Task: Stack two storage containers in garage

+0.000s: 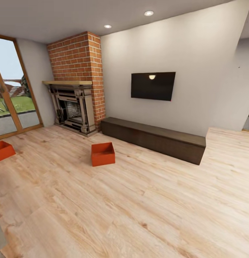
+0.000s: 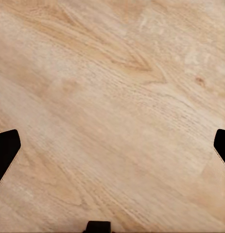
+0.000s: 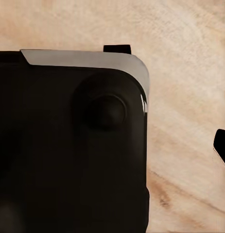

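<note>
Two orange-red storage containers rest open side up on the living room's light wood plank floor (image 1: 146,208) in the head view. One container (image 1: 103,154) sits mid-room in front of the fireplace. The other container (image 1: 2,150) lies at the left edge near the glass doors, partly cut off. My left gripper (image 2: 113,150) hangs open over bare planks, a dark fingertip at each side of its wrist view. My right gripper's fingertip (image 3: 222,146) stands far out at the picture's edge; a black rounded part of the robot's body (image 3: 73,145) covers the other side. The garage is out of view.
A brick fireplace (image 1: 75,104) stands in the far left corner with wood-framed glass doors (image 1: 11,96) beside it. A long low dark cabinet (image 1: 156,138) runs along the back wall under a wall-mounted TV (image 1: 153,86). A doorway opening (image 1: 248,122) shows at far right.
</note>
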